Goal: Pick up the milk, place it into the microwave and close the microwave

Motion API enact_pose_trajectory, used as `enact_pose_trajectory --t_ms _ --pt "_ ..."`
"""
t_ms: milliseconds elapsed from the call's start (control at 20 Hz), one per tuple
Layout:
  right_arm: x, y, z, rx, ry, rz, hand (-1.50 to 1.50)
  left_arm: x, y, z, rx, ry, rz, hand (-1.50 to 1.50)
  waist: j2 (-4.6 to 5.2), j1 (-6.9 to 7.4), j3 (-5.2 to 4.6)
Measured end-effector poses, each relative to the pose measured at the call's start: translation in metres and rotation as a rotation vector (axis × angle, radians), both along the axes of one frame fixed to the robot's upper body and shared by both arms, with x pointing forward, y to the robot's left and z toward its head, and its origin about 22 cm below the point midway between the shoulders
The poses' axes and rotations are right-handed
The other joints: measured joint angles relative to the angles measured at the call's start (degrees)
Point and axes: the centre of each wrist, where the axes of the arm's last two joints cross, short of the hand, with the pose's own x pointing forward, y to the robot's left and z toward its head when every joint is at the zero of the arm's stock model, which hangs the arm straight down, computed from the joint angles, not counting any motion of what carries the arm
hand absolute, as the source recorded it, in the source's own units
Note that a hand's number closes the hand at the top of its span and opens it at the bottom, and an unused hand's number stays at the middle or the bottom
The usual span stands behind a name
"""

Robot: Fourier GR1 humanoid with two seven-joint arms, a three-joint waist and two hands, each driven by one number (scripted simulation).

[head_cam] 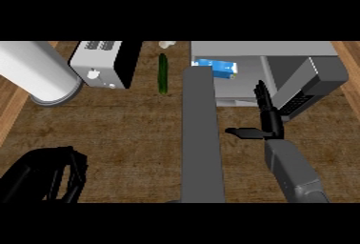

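One view is all we have, the head view: the milk (pixel 215 67), a blue and white carton, already sits inside the microwave (pixel 262 50) in the upper right of the frame, while the microwave door (pixel 202 133) stands swung open down the centre. Our right hand (pixel 265 119), fingers straight and thumb spread apart, holds nothing right of that door, on its inner side, where it cannot push it shut; our left hand (pixel 45 174) rests lower left, fingers relaxed. No writing on the carton is readable to us.
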Motion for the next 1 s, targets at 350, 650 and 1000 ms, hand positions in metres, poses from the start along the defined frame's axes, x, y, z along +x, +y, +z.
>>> enact_pose_trajectory --t_ms 350,650,1000 --pt "-0.043 -0.012 -0.027 0.01 0.01 -0.001 -1.5 0.011 -0.032 -0.003 0.042 -0.001 -0.075 1.5 -0.38 -1.26 -0.1" --pt "-0.087 -0.028 -0.036 0.018 0.013 -0.027 -1.5 0.029 -0.069 0.001 0.087 -0.029 -0.121 1.5 -0.37 -1.61 -0.12" --pt "-0.142 -0.055 -0.029 0.015 -0.001 -0.036 -1.5 0.054 -0.126 -0.013 0.188 -0.036 -0.229 1.5 -0.17 -2.05 -0.13"
